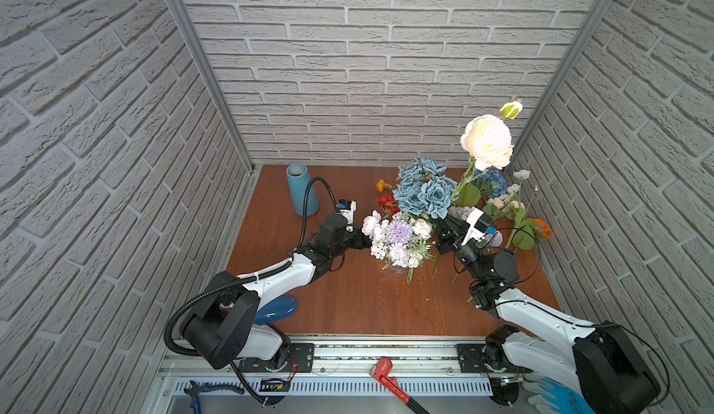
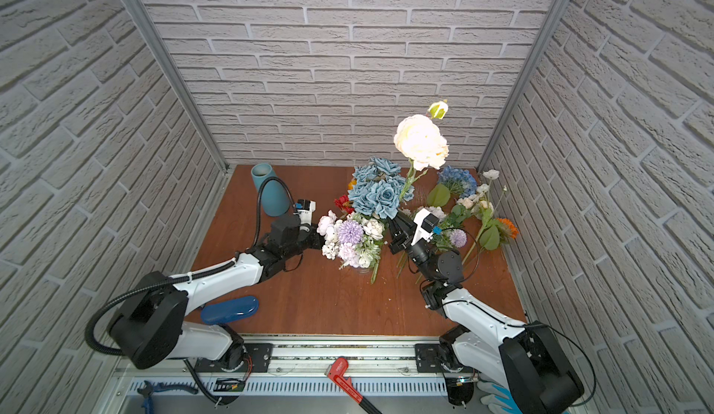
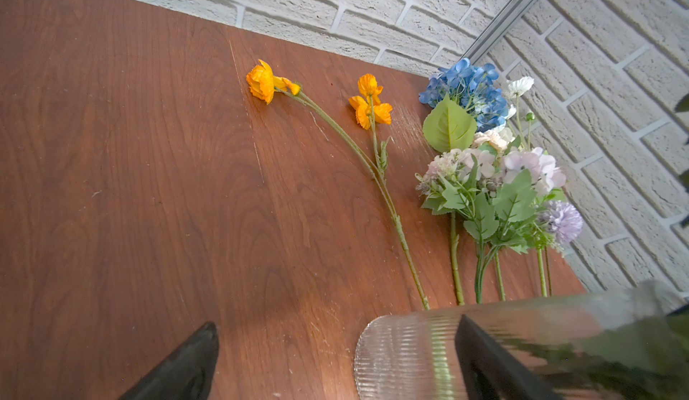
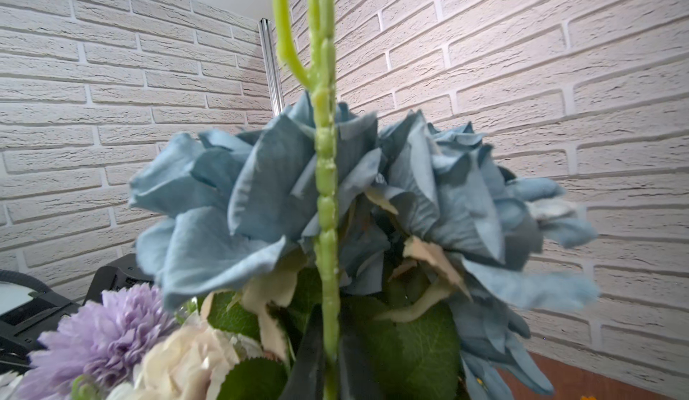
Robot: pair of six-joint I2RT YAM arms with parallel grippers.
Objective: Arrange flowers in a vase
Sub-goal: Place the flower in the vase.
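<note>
Your right gripper (image 4: 330,361) is pinched tight on the green stem (image 4: 326,193) of the cream peony (image 1: 487,141), holding it upright with the head high above everything else. The glass vase (image 3: 402,357) stands mid-table under the lilac and white bunch (image 1: 400,238), with the blue roses (image 1: 423,194) rising just behind. The right gripper sits just beside those roses. Your left gripper (image 3: 339,323) is spread wide: 1 finger overlaps the ribbed glass, and the other stands well apart from it with bare table (image 3: 149,193) between, so nothing is clamped there.

The step in hand, as I judge it, is seating this 1 stem. Its lower end and the vase mouth are both hidden by blooms, so steer by the top views and go slowly. Bring the stem over a gap between heads, hold it vertical, and lower it straight. Let the left finger brace the glass against tipping. Open the right jaws only once the stem rests inside.
</note>
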